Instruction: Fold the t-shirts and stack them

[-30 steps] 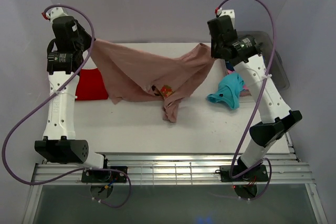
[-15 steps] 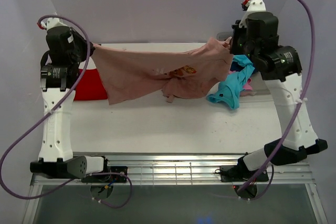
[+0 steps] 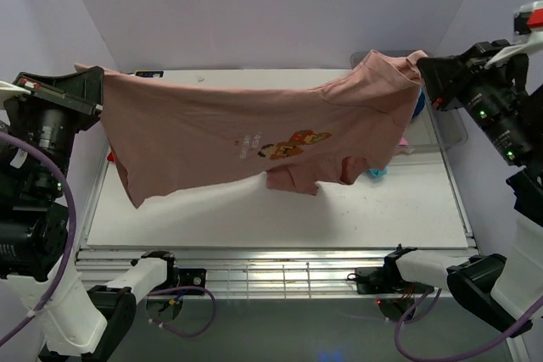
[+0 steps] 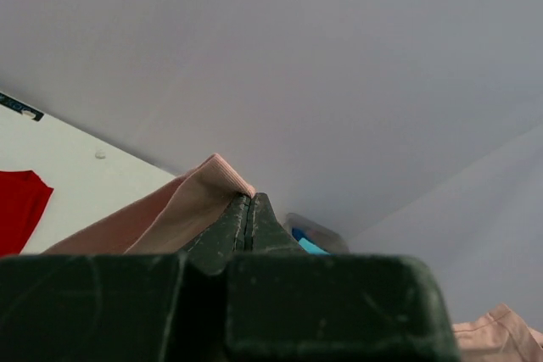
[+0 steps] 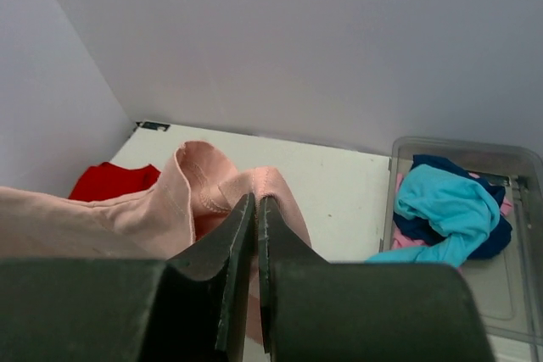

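Step in hand, by judgement: spreading dusty-pink t-shirt (image 3: 246, 125) in air, ahead of laying flat. Left gripper (image 4: 249, 207) pinched tight on bottom hem corner, right gripper (image 5: 256, 208) on opposite end; shirt hangs stretched above table (image 3: 254, 218). Next move calls for even, taut lowering. Cloth thin, limp, hem sagging. Turquoise t-shirt (image 5: 445, 205) crumpled in clear bin (image 5: 509, 154), far right.

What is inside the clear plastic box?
The clear bin holds a crumpled turquoise t-shirt on top, a navy t-shirt under it, and a bit of pink cloth peeking out. Anything lower in the pile is covered.
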`<state>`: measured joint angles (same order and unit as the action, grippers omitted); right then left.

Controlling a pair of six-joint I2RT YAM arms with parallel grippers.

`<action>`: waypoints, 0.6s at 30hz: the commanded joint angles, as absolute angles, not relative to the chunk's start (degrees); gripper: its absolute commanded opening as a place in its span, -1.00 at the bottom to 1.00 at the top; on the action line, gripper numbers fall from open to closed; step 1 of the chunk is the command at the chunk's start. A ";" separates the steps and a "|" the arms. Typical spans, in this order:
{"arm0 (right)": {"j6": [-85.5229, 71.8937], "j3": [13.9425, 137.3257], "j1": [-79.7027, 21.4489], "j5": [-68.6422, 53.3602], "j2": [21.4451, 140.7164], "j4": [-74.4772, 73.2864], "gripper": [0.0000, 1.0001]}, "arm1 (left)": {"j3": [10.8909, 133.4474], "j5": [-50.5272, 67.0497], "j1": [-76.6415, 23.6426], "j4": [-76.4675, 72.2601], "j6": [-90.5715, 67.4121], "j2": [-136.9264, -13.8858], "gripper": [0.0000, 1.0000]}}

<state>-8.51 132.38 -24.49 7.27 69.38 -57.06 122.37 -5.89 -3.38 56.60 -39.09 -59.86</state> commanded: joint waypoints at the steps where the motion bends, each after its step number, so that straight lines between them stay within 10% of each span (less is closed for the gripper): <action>1: -11.33 133.86 -24.52 3.08 67.94 -53.10 -0.84 | 127.00 -2.12 -3.25 63.28 -40.34 -63.63 -1.00; 18: -16.17 125.25 -24.52 -4.66 90.85 -55.11 -0.85 | 113.01 5.45 -3.34 61.09 -34.54 -81.45 -1.00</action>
